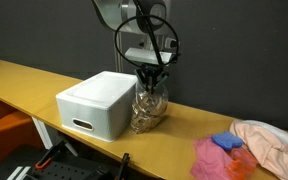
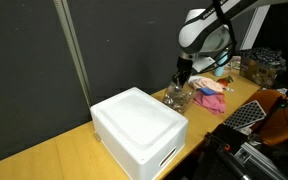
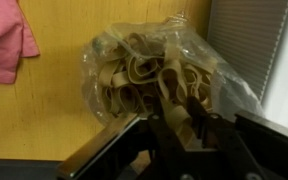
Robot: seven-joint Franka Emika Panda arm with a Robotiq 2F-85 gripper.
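Note:
A clear plastic bag of tan rubber bands (image 1: 149,108) sits on the wooden table beside a white plastic box (image 1: 96,103). It also shows in an exterior view (image 2: 176,97) and fills the wrist view (image 3: 149,75). My gripper (image 1: 152,78) is right over the bag's top, seen also in an exterior view (image 2: 181,76). In the wrist view the fingers (image 3: 174,125) are close together with the bag's plastic and bands between them.
The white plastic box (image 2: 139,127) stands against the bag's side. Pink and blue cloths (image 1: 224,155) and a peach cloth (image 1: 274,143) lie further along the table; the pink cloth shows in the wrist view (image 3: 6,40). A dark wall stands behind the table.

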